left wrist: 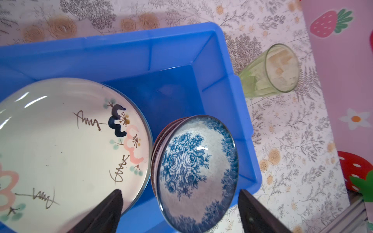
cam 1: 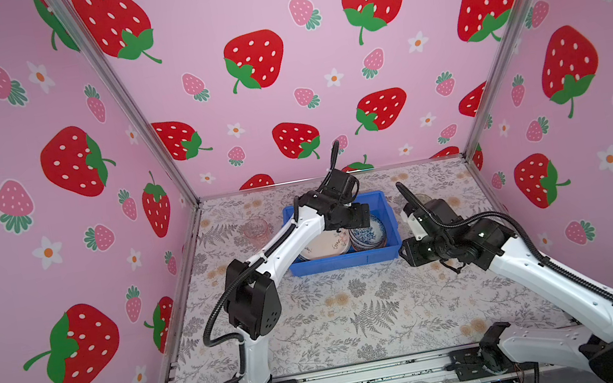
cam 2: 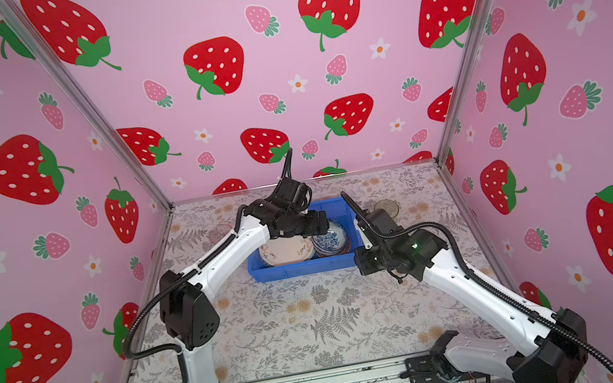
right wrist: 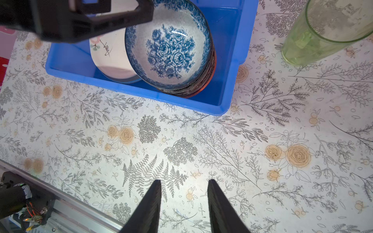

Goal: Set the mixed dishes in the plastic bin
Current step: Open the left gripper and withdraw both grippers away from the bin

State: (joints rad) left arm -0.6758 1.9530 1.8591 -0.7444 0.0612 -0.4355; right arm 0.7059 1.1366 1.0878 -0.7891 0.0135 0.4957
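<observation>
We see the left gripper [left wrist: 180,191] spread wide over the bright blue rectangular plastic bin [left wrist: 121,40]. Its two dark fingers flank the blue-and-white rose-patterned bowl [left wrist: 193,161] and grip nothing; we cannot tell whether one finger brushes the rim. That bowl tops a tilted stack inside the bin, just beside the cream round plate painted with pink blossoms [left wrist: 60,141], which also lies in the bin. The right gripper [right wrist: 184,181] hangs partly open and empty above bare tabletop, near the bin's front corner.

The floral-printed table covering [right wrist: 181,141] carries grey ferns and tan roses. Pink walls with red strawberries [cam 1: 274,59] enclose it on three sides.

The green ribbed glass cup [left wrist: 270,70] stands on the table outside the bin on the right. The pink glass cup [cam 1: 256,228] stands outside on the left, faint in a top view. Of the bowls beneath the top one we make out only dark and orange-red rims. The green cup is cut off in the right wrist view.
</observation>
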